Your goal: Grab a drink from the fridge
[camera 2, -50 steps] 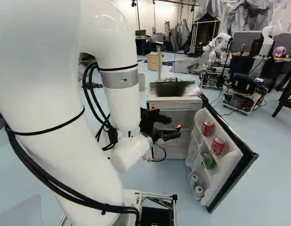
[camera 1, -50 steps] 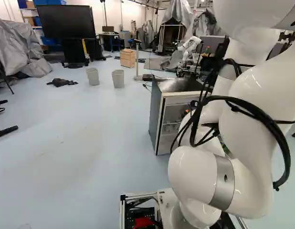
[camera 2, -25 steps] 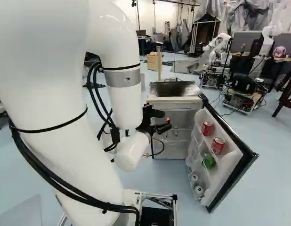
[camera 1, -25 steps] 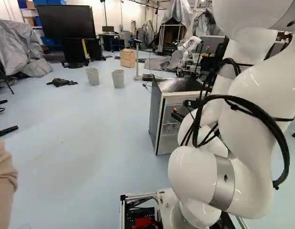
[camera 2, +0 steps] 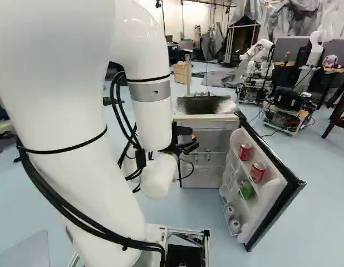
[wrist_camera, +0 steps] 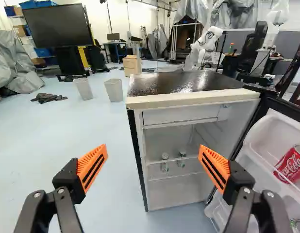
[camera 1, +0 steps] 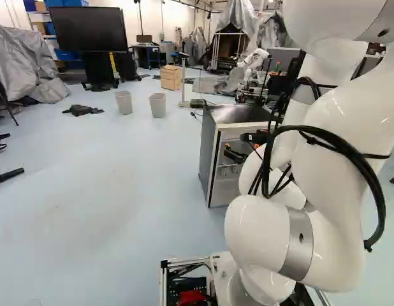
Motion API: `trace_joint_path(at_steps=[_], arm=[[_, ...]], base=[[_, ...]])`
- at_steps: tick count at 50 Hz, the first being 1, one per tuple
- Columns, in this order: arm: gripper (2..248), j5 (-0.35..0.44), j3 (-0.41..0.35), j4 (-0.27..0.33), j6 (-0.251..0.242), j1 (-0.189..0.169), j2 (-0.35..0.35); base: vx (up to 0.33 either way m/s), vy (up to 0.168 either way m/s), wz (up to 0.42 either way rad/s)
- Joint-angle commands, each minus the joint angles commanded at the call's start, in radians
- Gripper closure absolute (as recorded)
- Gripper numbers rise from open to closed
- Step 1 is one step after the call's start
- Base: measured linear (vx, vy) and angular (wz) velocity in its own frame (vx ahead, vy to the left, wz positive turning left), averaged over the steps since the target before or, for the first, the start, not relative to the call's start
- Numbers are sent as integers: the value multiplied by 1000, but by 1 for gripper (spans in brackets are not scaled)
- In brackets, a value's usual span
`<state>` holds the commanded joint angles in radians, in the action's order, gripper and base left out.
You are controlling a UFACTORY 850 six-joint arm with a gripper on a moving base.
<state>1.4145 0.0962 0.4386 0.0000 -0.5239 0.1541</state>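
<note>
Wrist view: the tool (camera 2: 193, 139) stands spread; ahead, an open fridge (wrist_camera: 189, 100) holds two small bottles (wrist_camera: 164, 166), with a red can (wrist_camera: 291, 165) in its door (wrist_camera: 281, 125).

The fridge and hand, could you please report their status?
Hand open, empty, facing the fridge. Drinks not gripped: bottles inside, red cans in the open door. No obstruction visible.

The black gripper (camera 2: 193, 139) hangs before the fridge (camera 2: 211, 177), whose open door (camera 2: 270, 207) holds two red cans (camera 2: 257, 172).
</note>
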Motion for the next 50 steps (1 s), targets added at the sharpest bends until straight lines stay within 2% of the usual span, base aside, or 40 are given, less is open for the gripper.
trace_joint_path(at_steps=[18,25,35,50], arm=[[3,0,0,-1,0,0,0],[3,0,4,-18,0,1,3],[3,-14,20,-88,0,7,17],[3,-54,82,-237,0,6,68]], base=[[0,0,0],[0,0,0],[0,0,0],[0,0,0]])
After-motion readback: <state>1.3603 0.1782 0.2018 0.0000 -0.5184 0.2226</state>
